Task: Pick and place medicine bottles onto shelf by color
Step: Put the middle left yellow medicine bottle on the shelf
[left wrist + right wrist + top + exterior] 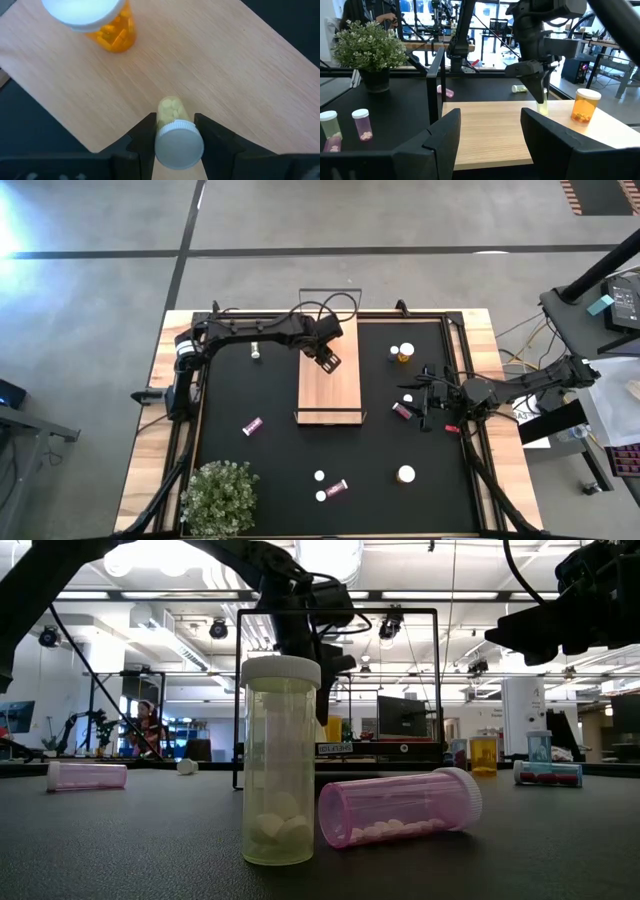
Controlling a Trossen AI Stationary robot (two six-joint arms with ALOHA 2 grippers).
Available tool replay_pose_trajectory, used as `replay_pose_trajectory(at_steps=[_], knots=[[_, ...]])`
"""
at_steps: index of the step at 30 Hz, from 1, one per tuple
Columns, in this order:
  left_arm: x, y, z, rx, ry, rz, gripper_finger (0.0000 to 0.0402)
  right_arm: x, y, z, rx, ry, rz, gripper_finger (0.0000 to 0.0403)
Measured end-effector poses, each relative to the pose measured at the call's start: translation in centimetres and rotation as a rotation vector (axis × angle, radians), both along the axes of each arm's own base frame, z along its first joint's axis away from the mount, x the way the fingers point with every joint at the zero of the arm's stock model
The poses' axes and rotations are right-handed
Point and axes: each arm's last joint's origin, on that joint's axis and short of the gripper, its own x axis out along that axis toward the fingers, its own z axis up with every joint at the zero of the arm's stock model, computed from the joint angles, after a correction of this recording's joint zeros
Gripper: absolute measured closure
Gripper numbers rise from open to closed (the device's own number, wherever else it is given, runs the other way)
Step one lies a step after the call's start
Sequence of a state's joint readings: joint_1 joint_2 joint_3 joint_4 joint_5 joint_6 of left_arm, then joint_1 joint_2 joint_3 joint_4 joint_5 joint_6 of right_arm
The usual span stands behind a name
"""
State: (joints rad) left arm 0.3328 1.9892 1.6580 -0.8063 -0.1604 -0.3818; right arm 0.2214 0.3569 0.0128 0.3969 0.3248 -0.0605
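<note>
While our left gripper (172,135) clasps a pale bottle (173,131) standing on the shelf (328,385), an amber bottle (107,25) stands at its eleven o'clock; our right gripper (428,398) hangs parted, empty

Grey concrete floor (90,330) with dark seam lines. Open-plan lab behind: exposed ceiling (460,575), track lights, monitor (405,718) at 12 o'clock.
</note>
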Motion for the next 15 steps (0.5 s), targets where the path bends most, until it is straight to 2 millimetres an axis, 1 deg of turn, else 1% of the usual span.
replay_pose_trajectory(at_steps=[5, 15], knots=[[0.03, 0.01, -0.34, 0.002, -0.008, -0.001, 0.0289, 0.00, 0.00, 0.00, 0.000, 0.000, 0.000, 0.0204], [0.34, 0.15, -0.18, 0.025, -0.037, -0.025, 0.0289, 0.00, 0.00, 0.01, 0.000, -0.001, 0.000, 0.0204]])
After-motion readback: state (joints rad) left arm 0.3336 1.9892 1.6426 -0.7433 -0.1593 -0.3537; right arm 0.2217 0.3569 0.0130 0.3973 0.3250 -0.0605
